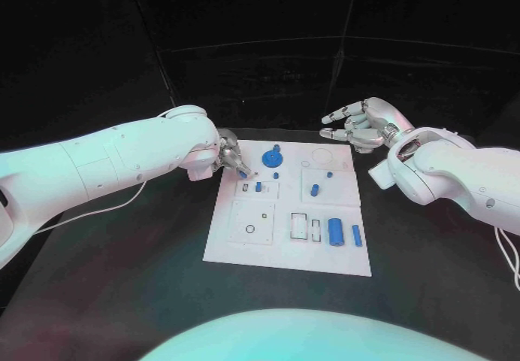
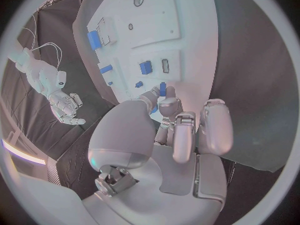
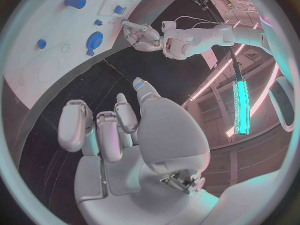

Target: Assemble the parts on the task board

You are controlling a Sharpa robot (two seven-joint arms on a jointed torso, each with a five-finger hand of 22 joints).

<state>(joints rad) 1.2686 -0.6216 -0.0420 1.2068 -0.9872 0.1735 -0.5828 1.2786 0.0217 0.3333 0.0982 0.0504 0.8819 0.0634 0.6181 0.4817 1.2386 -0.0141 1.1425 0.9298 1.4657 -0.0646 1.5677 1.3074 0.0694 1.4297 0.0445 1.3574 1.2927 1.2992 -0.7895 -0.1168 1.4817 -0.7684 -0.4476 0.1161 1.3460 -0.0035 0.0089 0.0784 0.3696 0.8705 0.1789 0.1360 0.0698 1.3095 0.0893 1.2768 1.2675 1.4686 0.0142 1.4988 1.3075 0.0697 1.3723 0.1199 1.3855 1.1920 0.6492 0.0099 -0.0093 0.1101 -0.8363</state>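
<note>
The white task board [image 1: 284, 248] lies in the middle of the black table. My left hand [image 1: 228, 156] hovers at the board's far left corner and pinches a small blue peg [image 2: 162, 89] between thumb and fingertip, just above the board [image 2: 194, 45]. A round blue knob [image 1: 273, 158] stands nearby. Small blue pegs [image 1: 315, 189] stand in the far half of the board. A blue cylinder [image 1: 336, 231] and a blue bar [image 1: 357, 235] lie near the right edge. My right hand [image 1: 363, 122] floats past the far right corner, fingers apart, holding nothing.
Black table [image 1: 130, 256] surrounds the board on every side. A thin white cable [image 1: 103, 209] trails from my left arm across the table's left part. Rectangular slots [image 1: 299, 225] and a round hole [image 1: 250, 229] mark the board's near half.
</note>
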